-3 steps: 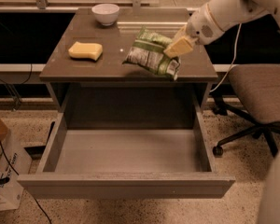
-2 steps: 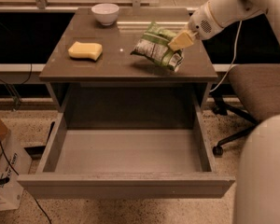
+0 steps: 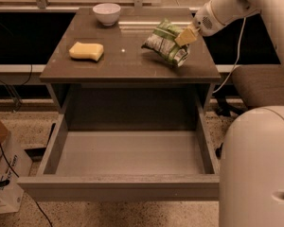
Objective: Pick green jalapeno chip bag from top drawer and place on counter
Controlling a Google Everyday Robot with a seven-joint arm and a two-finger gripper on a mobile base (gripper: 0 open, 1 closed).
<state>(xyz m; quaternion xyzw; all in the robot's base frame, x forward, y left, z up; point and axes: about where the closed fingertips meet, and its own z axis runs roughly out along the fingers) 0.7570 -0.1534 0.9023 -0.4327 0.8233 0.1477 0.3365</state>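
Note:
The green jalapeno chip bag (image 3: 164, 45) hangs tilted over the right part of the counter (image 3: 118, 63), its lower end close to or touching the surface. My gripper (image 3: 183, 37) comes in from the right and is opening at the bag's upper right end. The top drawer (image 3: 128, 155) stands pulled out below the counter, with nothing on its grey floor.
A yellow sponge (image 3: 86, 51) lies on the counter's left side. A white bowl (image 3: 106, 13) stands at the back. A cardboard box (image 3: 2, 174) sits on the floor at the left. An office chair (image 3: 260, 86) is at the right. My white base (image 3: 258, 169) fills the lower right.
My gripper has carried the chip bag a little further back and to the right over the counter. My base now fills more of the lower right.

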